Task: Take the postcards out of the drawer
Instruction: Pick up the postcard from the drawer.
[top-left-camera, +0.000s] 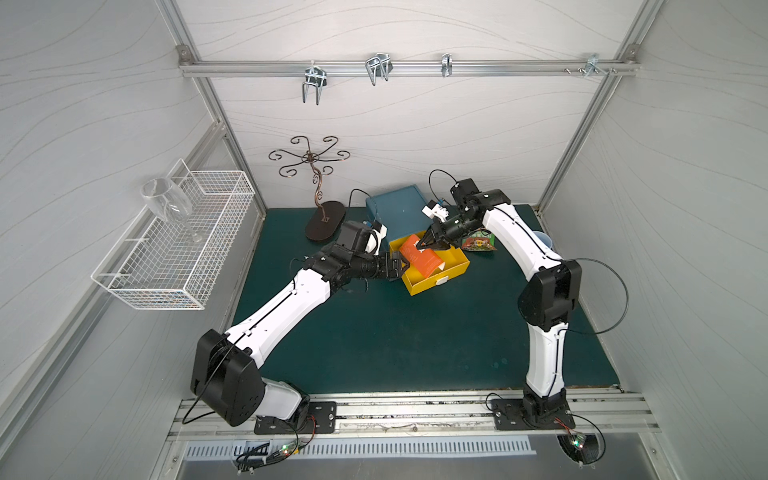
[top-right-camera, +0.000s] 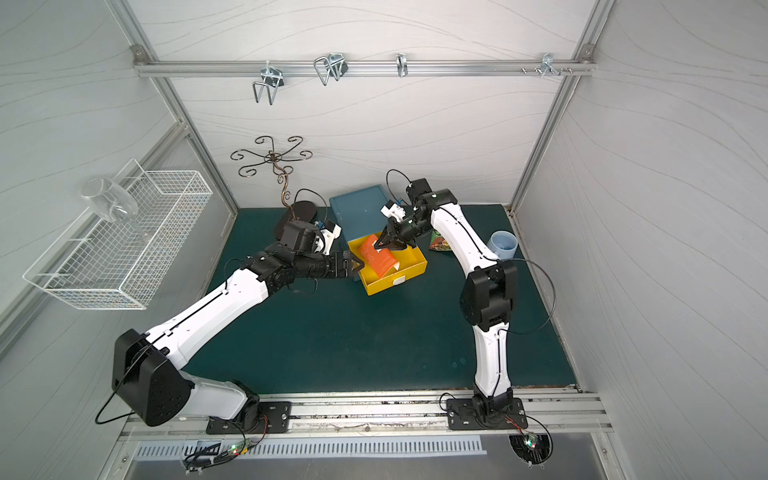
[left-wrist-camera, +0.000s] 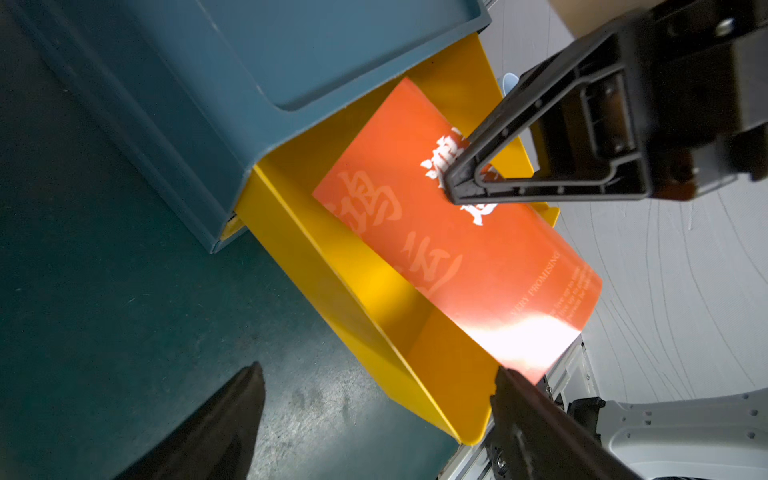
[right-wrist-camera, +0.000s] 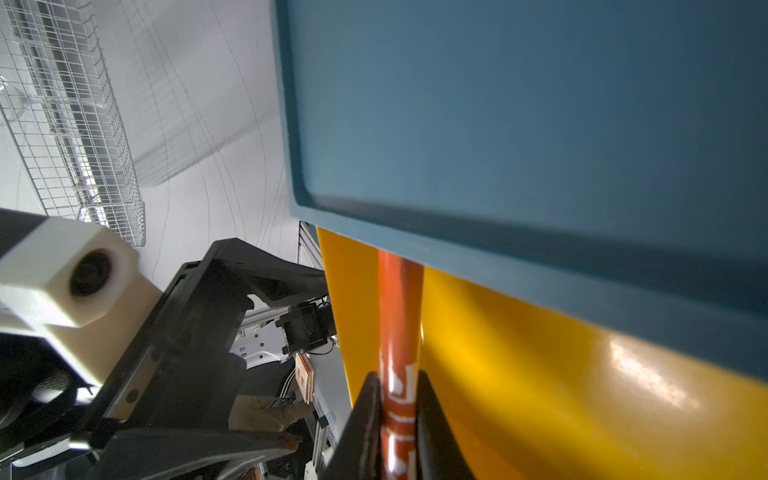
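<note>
Got right claw (top-left-camera: 424, 246) clenched on the orange postcard (top-left-camera: 422, 261), pinching mid-face, right across the white characters. Confirmed in the right wrist view: card edge-on, sandwiched between both fingers.

Sits tilted up out of the yellow drawer (top-left-camera: 454, 271), far end close to the lip of the blue cabinet (top-left-camera: 395, 203), free end raised toward the drawer front. Bows along its length.

Keeping left claw (top-left-camera: 401, 266) wide open, empty, just beside the drawer's side wall near the free end. Can't tell if touching.

Seeing only the orange one. No red cards in any view, possibly hidden underneath.

Handling guess:
- thin, light, glossy, so likely slippery on hard fingers
- floppy, so expect sag and swing on lift
- creases easily, so go easy on the squeeze
- best gripped flat-faced near an edge, with the free end supported by left claw
- could snag on the cabinet lip coming out
</note>
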